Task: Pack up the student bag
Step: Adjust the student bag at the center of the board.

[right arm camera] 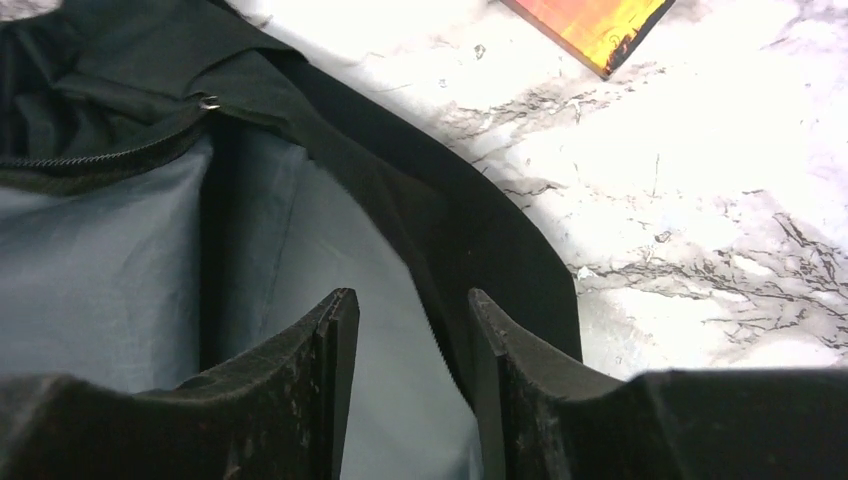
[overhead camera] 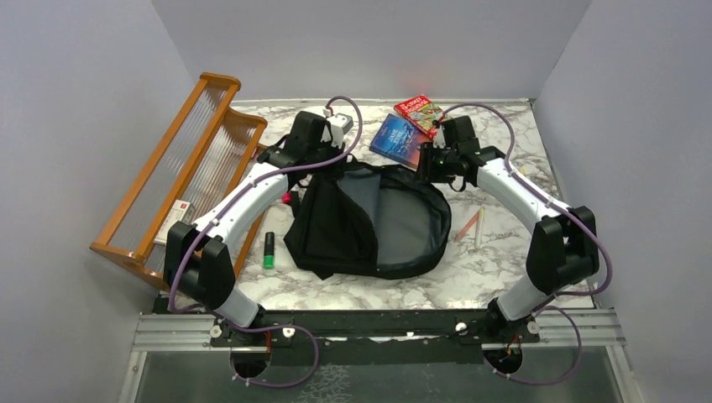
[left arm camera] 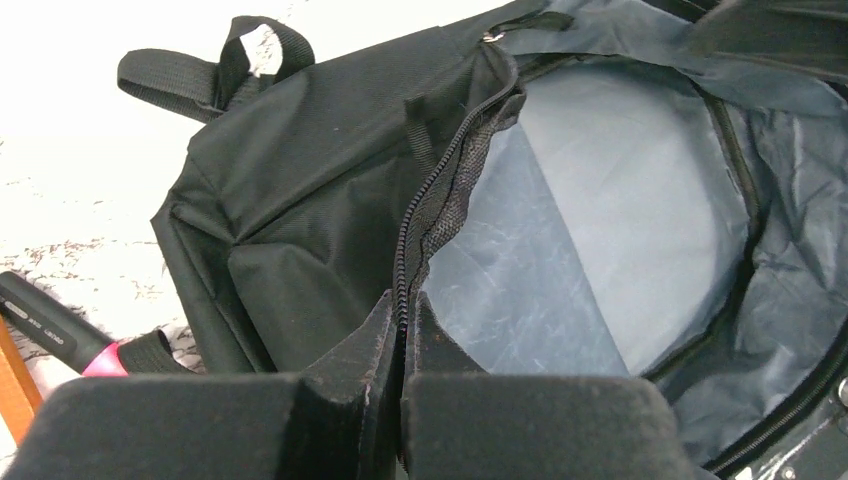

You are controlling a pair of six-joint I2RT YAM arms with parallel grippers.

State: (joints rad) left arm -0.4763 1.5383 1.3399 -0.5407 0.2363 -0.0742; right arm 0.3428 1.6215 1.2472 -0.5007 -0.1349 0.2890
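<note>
1. Two claws are at the mouth of the bag. The left claw point(left arm camera: 402, 312) is pinched tight, with the zip edge of the student bag point(left arm camera: 300, 200) caught between its pressed-together fingers.
2. The right claw point(right arm camera: 405, 315) stands partly open with a clear gap between its fingers. It hangs over the grey lining just inside the bag's far right rim and holds nothing.
3. The student bag point(overhead camera: 369, 222) lies unzipped in the middle of the marble bench point(overhead camera: 520, 252). Its black front is folded to the left and the grey lining shows.
4. Beyond the bag's far edge lies a blue book point(overhead camera: 401, 141), with a red book point(overhead camera: 420, 113) just beside it.
5. A green marker point(overhead camera: 269, 250) lies left of the bag.
6. Two thin pens point(overhead camera: 468, 225) lie to its right.
7. A wooden rack point(overhead camera: 180, 176) leans at the bench's left edge.
</note>
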